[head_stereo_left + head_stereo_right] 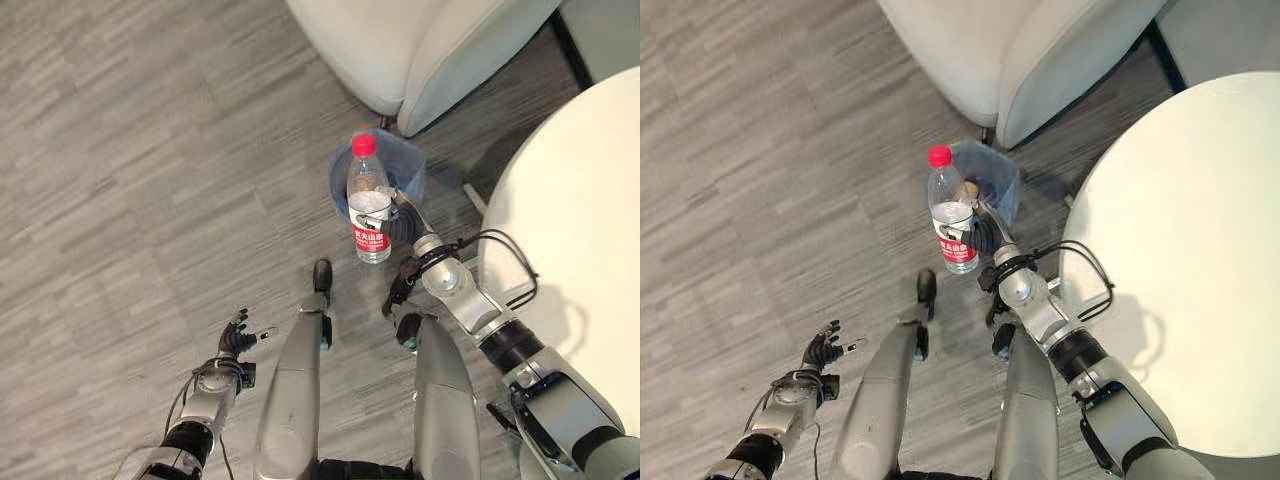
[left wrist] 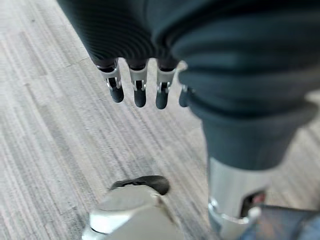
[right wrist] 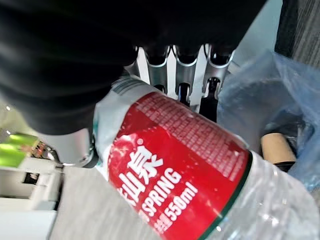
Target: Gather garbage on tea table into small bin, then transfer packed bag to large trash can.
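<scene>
The bottle point(image 1: 368, 200) is a clear plastic one with a red cap and a red label, and it stands nearly upright in the right hand point(image 1: 398, 222), held in the air above the floor. In the right wrist view the silver fingers point(image 3: 186, 75) are curled round the bottle's body just beside the label, so the hand is closed on it. The bottle is at the near edge of the bin point(image 1: 405, 165), partly in front of it as the head camera sees it, with its cap in front of the bin's far rim.

The bin is small and lined with a bluish transparent bag point(image 3: 260, 95). Inside it a brown cardboard tube point(image 3: 278, 148) can be seen. The bin stands on the grey wood-patterned floor point(image 1: 130, 150), between a pale armchair point(image 1: 420, 50) behind it and the round white table point(image 1: 1180, 260) on the robot's right. The table is just beside the right arm.

The left hand point(image 1: 238, 338) hangs low on the robot's left, well apart from the bottle and the bin. Its fingers point(image 2: 139, 92) are relaxed and only slightly bent, and they hold nothing; below them there is only floor.
</scene>
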Controlling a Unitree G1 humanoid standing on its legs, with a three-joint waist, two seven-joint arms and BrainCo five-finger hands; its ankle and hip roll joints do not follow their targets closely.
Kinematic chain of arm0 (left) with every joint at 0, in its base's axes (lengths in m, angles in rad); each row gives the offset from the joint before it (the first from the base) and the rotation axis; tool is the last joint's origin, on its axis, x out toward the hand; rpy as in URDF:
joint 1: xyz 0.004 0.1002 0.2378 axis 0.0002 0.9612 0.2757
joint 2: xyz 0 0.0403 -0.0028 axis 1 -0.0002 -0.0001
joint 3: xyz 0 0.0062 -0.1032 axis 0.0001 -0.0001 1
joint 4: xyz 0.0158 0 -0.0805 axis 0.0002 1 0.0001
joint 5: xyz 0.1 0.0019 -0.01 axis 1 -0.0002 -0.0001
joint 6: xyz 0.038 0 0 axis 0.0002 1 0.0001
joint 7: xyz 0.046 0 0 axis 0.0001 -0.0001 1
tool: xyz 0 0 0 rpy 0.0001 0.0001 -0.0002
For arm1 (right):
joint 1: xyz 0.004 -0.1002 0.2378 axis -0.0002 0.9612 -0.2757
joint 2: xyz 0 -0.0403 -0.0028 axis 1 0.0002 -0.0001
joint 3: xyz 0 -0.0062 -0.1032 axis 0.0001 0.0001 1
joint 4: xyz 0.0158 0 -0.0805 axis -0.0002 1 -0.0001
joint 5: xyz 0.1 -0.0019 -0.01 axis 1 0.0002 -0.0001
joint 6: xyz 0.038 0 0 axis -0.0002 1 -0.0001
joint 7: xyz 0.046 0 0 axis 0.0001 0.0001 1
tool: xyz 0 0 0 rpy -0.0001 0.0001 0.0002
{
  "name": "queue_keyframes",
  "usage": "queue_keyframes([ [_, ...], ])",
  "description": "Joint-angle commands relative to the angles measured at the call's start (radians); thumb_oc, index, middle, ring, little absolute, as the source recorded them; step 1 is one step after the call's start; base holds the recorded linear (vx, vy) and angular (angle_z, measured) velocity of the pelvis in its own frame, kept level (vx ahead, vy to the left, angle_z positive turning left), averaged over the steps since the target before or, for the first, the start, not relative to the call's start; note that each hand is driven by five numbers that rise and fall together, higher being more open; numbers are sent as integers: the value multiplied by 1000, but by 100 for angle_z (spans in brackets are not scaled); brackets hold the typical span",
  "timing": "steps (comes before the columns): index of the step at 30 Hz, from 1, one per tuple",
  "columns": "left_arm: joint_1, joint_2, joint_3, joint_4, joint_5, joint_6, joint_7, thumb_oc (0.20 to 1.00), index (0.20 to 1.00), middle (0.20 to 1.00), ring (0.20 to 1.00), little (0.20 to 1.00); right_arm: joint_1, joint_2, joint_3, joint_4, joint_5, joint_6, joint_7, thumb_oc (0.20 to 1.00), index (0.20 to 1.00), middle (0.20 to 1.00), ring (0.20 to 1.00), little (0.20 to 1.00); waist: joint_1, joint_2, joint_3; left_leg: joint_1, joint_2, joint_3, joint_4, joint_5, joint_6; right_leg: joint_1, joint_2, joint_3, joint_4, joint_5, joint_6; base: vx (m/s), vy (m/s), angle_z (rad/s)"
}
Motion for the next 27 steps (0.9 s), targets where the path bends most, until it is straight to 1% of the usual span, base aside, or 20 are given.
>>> queue_keyframes([
  [1, 8, 23, -17, -58, -45, -50, 40, 1000, 1000, 1000, 1000, 1000, -26, 17, 23, -23, -42, -28, -95, 200, 200, 200, 200, 200, -11, 17, -87, -49, -48, 51, 100, -125, 33, -15, 15, 92, -62, -61, 70, -18, 10, 14],
  [2, 6, 23, -16, -57, -46, -51, 40, 1000, 1000, 1000, 1000, 1000, -30, 17, 24, -20, -41, -30, -96, 200, 200, 200, 200, 200, -11, 16, -90, -57, -49, 51, 104, -127, 33, -24, 14, 93, -57, -63, 70, 4, 25, 16],
  [4, -17, 32, -23, -54, -56, -53, 43, 1000, 1000, 1000, 1000, 1000, -89, 18, 33, 27, -47, -17, -114, 200, 200, 200, 200, 200, -8, 19, -95, -121, -53, 47, 137, -134, 38, -91, 7, 114, -11, -72, 69, 21, 36, 18],
  [5, -47, 38, -38, -51, -64, -59, 50, 1000, 1000, 1000, 1000, 1000, -156, 22, 49, 82, -56, -9, -125, 200, 200, 200, 200, 200, -1, 22, -98, -190, -59, 47, 175, -144, 46, -160, 2, 125, 34, -84, 63, 64, 39, 14],
  [7, -71, 48, -63, -53, -76, -66, 51, 1000, 1000, 1000, 1000, 1000, -240, 21, 58, 168, -53, 3, -143, 200, 200, 200, 200, 200, 12, 27, -108, -262, -68, 43, 213, -151, 56, -234, -9, 136, 86, -102, 57, 87, 30, 4],
  [10, -78, 56, -78, -60, -78, -67, 51, 1000, 1000, 1000, 1000, 1000, -290, 11, 53, 222, -34, 11, -157, 200, 200, 200, 200, 200, 20, 29, -119, -303, -77, 39, 235, -158, 61, -274, -22, 142, 112, -115, 54, 55, 5, 10],
  [12, -86, 65, -107, -77, -86, -74, 46, 1000, 1000, 1000, 1000, 1000, -360, -18, 39, 312, 16, 13, -177, 200, 200, 200, 200, 200, 32, 37, -139, -362, -93, 38, 269, -169, 68, -334, -38, 146, 163, -137, 49, 126, 16, 19],
  [17, -84, 72, -125, -93, -92, -74, 37, 1000, 1000, 1000, 1000, 1000, -413, -62, 59, 360, 37, 21, -182, 200, 200, 200, 200, 200, 46, 37, -162, -402, -103, 34, 292, -177, 73, -368, -48, 152, 187, -146, 47, 60, 11, 12],
  [18, -83, 74, -127, -100, -92, -75, 37, 1000, 1000, 1000, 1000, 1000, -426, -71, 65, 379, 41, 23, -182, 699, 699, 699, 699, 699, 48, 39, -165, -410, -104, 34, 297, -179, 74, -376, -51, 152, 193, -147, 47, 54, -1, 6],
  [19, -81, 75, -133, -108, -93, -75, 37, 1000, 1000, 1000, 1000, 1000, -448, -86, 79, 416, 44, 31, -185, 1000, 1000, 1000, 1000, 1000, 49, 39, -171, -420, -104, 33, 299, -179, 72, -386, -54, 152, 198, -150, 46, 55, 9, 5],
  [24, -66, 71, -129, -119, -83, -67, 34, 1000, 1000, 1000, 1000, 1000, -418, -125, 106, 411, 33, 36, -177, 1000, 1000, 1000, 1000, 1000, 38, 28, -180, -427, -100, 34, 299, -180, 71, -393, -45, 154, 198, -143, 50, 25, 4, -2],
  [27, -54, 67, -107, -119, -68, -63, 35, 1000, 1000, 1000, 1000, 1000, -358, -164, 142, 355, -49, 43, -156, 1000, 1000, 1000, 1000, 1000, 22, 19, -181, -418, -95, 34, 287, -180, 69, -385, -37, 148, 184, -138, 54, 19, -14, -4],
])
